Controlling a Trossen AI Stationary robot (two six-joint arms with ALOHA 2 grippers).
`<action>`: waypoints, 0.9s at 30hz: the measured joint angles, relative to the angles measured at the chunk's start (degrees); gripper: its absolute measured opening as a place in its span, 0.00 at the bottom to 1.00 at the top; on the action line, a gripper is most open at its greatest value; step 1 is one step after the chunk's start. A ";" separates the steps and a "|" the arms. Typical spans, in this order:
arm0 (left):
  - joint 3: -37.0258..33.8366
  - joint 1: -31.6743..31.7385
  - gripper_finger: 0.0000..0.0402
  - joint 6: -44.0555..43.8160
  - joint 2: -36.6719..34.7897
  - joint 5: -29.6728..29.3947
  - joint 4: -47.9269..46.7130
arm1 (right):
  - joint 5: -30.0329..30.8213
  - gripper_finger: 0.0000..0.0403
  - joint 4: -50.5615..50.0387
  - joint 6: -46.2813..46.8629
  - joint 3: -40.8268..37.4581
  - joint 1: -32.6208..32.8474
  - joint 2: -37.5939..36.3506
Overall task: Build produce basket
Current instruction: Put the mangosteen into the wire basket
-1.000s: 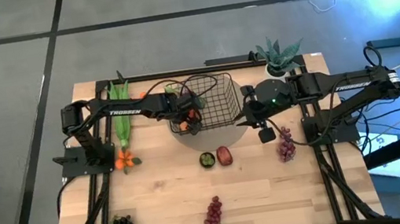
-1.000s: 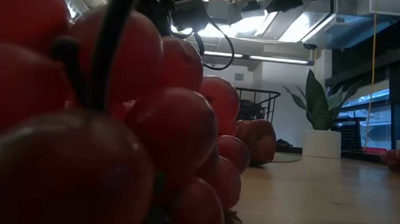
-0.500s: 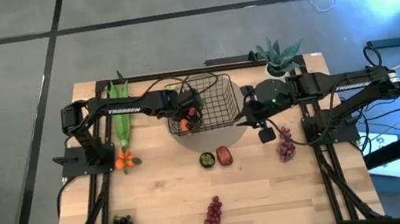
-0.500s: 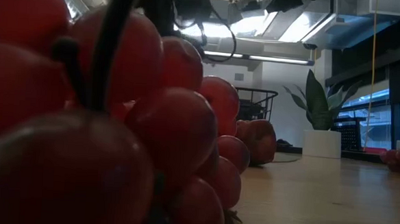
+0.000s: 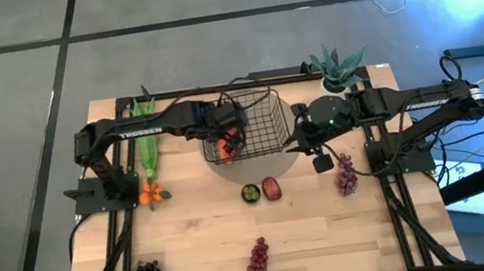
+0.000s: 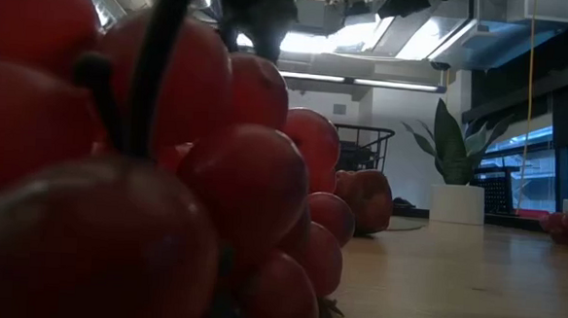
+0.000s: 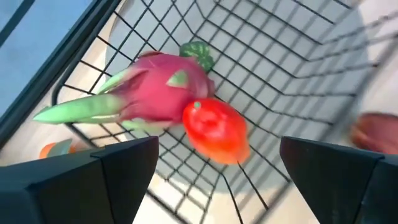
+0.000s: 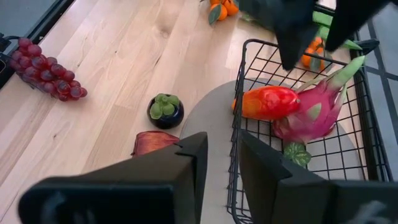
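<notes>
A red grape bunch point(image 6: 118, 170) crowds the low view. At upper centre, the basket point(image 5: 255, 124) holds dragon fruit point(image 8: 314, 112) and mango point(image 8: 267, 102). The left gripper point(image 5: 227, 128) hovers above them, fingers spread, empty. The right gripper point(image 5: 301, 141), nearly closed, waits beside the basket.

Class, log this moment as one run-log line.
left gripper: open over basket | dragon fruit, mango: inside | right gripper: part open, beside basket

I see the mango point(image 8: 268, 102) and dragon fruit point(image 8: 309, 113) side by side in the basket point(image 8: 367, 124), which sits on the mat point(image 8: 208, 118).
</notes>
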 joint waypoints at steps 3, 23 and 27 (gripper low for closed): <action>3.01 -2.44 0.81 -0.03 -0.02 0.01 -4.59 | 0.00 0.20 0.00 0.00 0.00 0.02 0.00; 5.62 -27.11 0.80 -38.03 -0.09 1.93 -16.24 | 0.00 0.20 0.02 0.02 0.00 0.02 0.00; 5.62 -32.09 0.80 -47.26 -0.09 1.92 -20.25 | -0.02 0.20 0.21 0.99 0.00 0.02 -0.02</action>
